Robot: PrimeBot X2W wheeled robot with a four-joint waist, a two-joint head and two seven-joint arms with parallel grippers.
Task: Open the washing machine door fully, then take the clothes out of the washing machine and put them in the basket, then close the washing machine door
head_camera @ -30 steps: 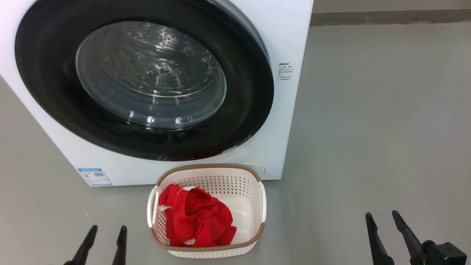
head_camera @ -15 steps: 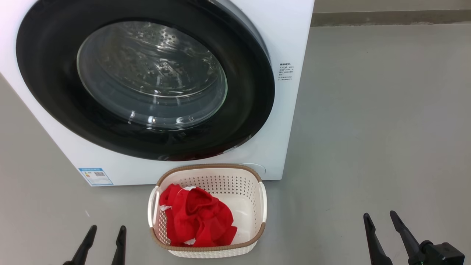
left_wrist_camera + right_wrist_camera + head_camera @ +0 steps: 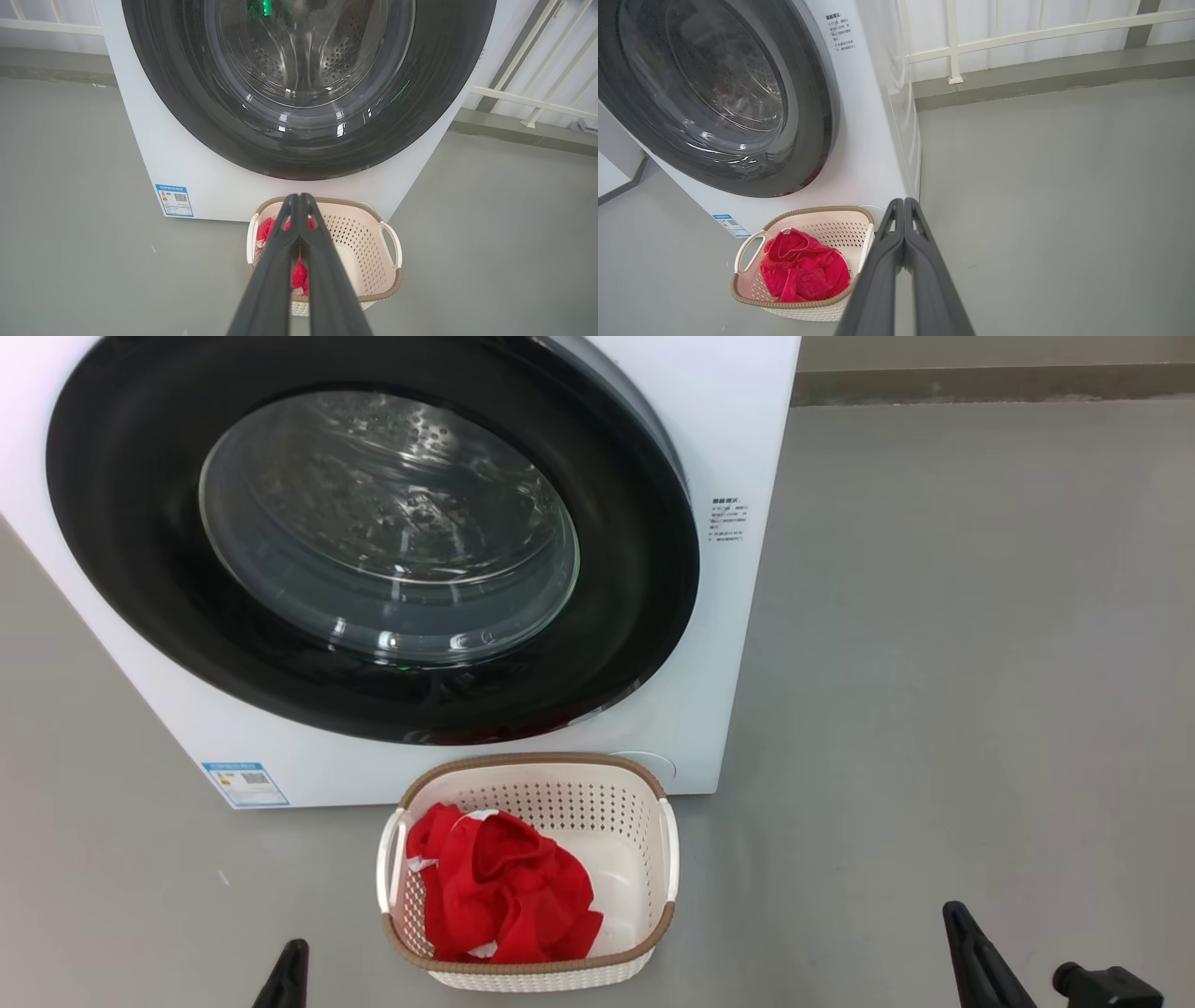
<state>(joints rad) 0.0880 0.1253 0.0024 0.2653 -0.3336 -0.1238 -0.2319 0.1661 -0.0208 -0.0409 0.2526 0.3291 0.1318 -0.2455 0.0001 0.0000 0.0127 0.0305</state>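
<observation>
Left tool [image 3: 297,198] and right tool [image 3: 903,201] are both pressed shut, holding nothing. Crumpled soft red clothes [image 3: 499,887] lie in the perforated cream basket [image 3: 579,803], near the glossy round washing machine door [image 3: 635,569].

The washing machine [image 3: 738,429] is cut off at top and left; our left hand [image 3: 291,959] shows just a dark tip above the bottom edge; we cannot read the print on the blue label [image 3: 245,784].
</observation>
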